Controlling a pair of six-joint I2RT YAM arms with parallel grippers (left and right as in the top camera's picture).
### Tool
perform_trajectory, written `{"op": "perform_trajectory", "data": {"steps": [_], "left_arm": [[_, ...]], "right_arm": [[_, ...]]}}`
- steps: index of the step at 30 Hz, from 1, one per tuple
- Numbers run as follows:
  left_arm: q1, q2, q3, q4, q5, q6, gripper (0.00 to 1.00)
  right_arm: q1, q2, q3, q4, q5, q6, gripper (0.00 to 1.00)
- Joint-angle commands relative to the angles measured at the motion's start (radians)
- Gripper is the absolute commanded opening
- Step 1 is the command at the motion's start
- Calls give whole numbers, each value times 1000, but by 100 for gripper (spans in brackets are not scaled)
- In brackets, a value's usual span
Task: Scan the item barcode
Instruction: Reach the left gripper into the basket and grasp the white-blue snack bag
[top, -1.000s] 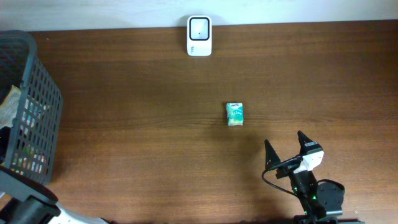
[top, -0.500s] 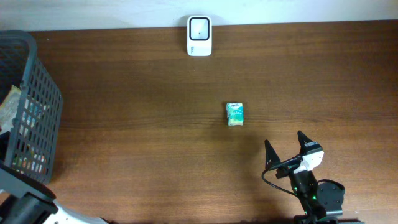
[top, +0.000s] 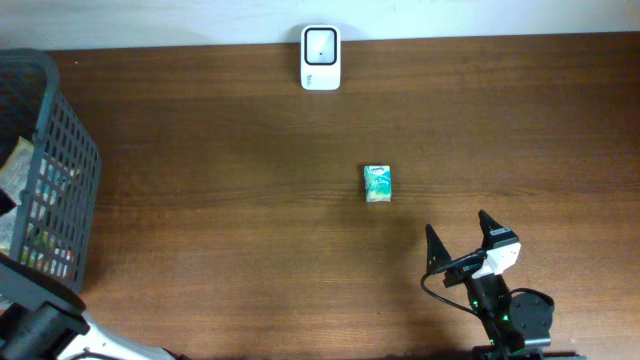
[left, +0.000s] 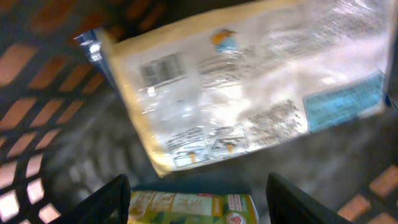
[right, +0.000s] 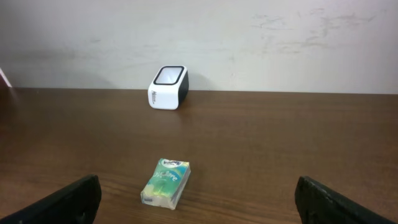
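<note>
Left gripper (left: 199, 190): down in the basket (top: 62, 150), fingers apart astride a green packet (left: 186, 208); no clamp that I can see.
Changed: overhead, my left arm (top: 40, 338) has crept slightly and nothing else has moved. I judge the pick is only starting.
Right gripper (top: 457, 226): released, idle.
Tissue pack (top: 377, 183): lies between right gripper and scanner (top: 321, 58), well apart from both.
Hidden: packet cut off, no barcode showing; clear bag (left: 249, 81) blurred.

Overhead, right wrist views evenly lit, sharp; left wrist view dim, blurred, glare on packet (left: 249, 81).
</note>
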Motion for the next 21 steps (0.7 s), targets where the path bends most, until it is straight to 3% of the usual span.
{"op": "perform_trajectory", "data": {"steps": [1, 6, 11, 12, 14, 18, 21], "left_arm": [[5, 15, 5, 21, -104, -161, 70], [7, 75, -8, 73, -105, -169, 70], [26, 114, -8, 138, -136, -224, 82], [25, 114, -7, 175, -106, -223, 87], [17, 114, -4, 217, -24, -200, 87], [-47, 114, -4, 285, 45, 27, 87], [-121, 114, -4, 332, -54, 222, 91]], "right_arm": [[5, -6, -6, -3, -5, 3, 99], [5, -6, -6, -3, -5, 3, 99], [5, -6, -6, -3, -5, 3, 99], [5, -6, -6, -3, -5, 3, 99], [5, -6, -6, -3, -5, 3, 99], [5, -6, -6, -3, -5, 3, 98], [5, -6, -6, -3, -5, 3, 99]]}}
